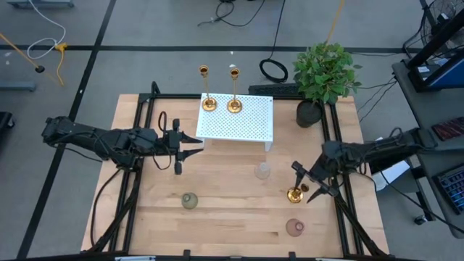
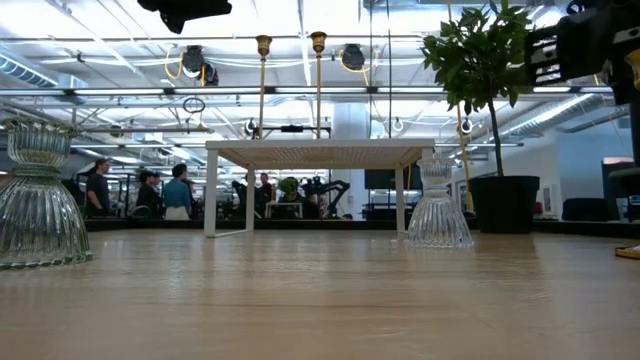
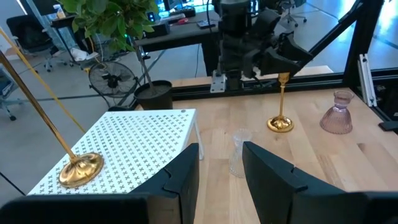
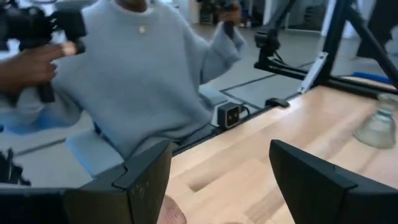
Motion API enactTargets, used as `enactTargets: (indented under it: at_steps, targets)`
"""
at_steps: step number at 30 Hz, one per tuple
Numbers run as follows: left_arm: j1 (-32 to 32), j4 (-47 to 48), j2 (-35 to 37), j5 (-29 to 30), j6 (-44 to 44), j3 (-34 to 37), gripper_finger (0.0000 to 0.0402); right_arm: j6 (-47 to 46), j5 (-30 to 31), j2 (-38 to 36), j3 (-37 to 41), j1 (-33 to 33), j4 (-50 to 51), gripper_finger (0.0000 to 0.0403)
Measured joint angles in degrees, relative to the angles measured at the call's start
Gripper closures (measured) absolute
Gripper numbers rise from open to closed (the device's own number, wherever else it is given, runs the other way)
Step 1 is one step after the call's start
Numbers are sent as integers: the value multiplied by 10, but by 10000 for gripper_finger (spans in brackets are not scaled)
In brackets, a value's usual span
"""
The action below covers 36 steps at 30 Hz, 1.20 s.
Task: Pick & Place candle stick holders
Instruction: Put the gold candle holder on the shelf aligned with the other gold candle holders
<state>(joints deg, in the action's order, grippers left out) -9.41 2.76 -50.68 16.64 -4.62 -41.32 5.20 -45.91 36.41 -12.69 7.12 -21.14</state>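
Two tall gold sticks [image 1: 209, 104] [image 1: 234, 105] stand by their round bases on the white perforated stand [image 1: 246, 127]. A shorter gold stick [image 1: 294, 194] stands on the table at the near right, also in the left wrist view [image 3: 281, 121]. The green glass holder [image 1: 189, 201], the clear one [image 1: 262, 171] and the pink one [image 1: 294, 227] stand on the table. My right gripper [image 1: 310, 181] is open at the short stick's top. My left gripper [image 1: 192, 145] is open and empty, left of the stand. My right gripper stands open around the short gold stick's top [image 3: 283, 78], slanting down from the table's right. I cannot tell whether a finger touches it. The stick stands upright on its base [image 3: 281, 124].
A potted plant [image 1: 322, 76] stands at the far right corner. A person in a grey sweater [image 4: 143, 74] sits at the table's near edge. Black frame rails [image 1: 145, 116] run along the table's sides. Bare wood lies between the stand and the glass holders.
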Motion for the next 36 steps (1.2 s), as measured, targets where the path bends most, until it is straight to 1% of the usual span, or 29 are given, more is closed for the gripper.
enactTargets:
  at_steps: [4,9,14,17,20,23,27,30,33,36]
  targets:
    - [0,0,0,0,4,0,275,10,49,5,0,24,30,141]
    - [0,0,0,0,4,0,275,15,114,11,0,37,69,147]
    - [0,0,0,0,4,0,275,15,112,12,9,42,63,159]
    - [0,0,0,0,4,0,275,15,114,12,23,43,60,181]
    - [0,0,0,0,1,0,275,11,114,12,39,43,32,217]
    - [0,0,0,0,0,0,275,-11,114,12,55,43,-12,263]
    - [0,0,0,0,-10,0,275,-35,113,12,62,42,-29,322]
    - [0,0,0,0,-11,0,275,-32,115,12,62,43,-51,326]
    - [0,0,0,0,-11,0,275,-31,118,12,62,42,-98,326]
    - [0,0,0,0,-11,0,275,-46,147,12,62,43,-158,326]
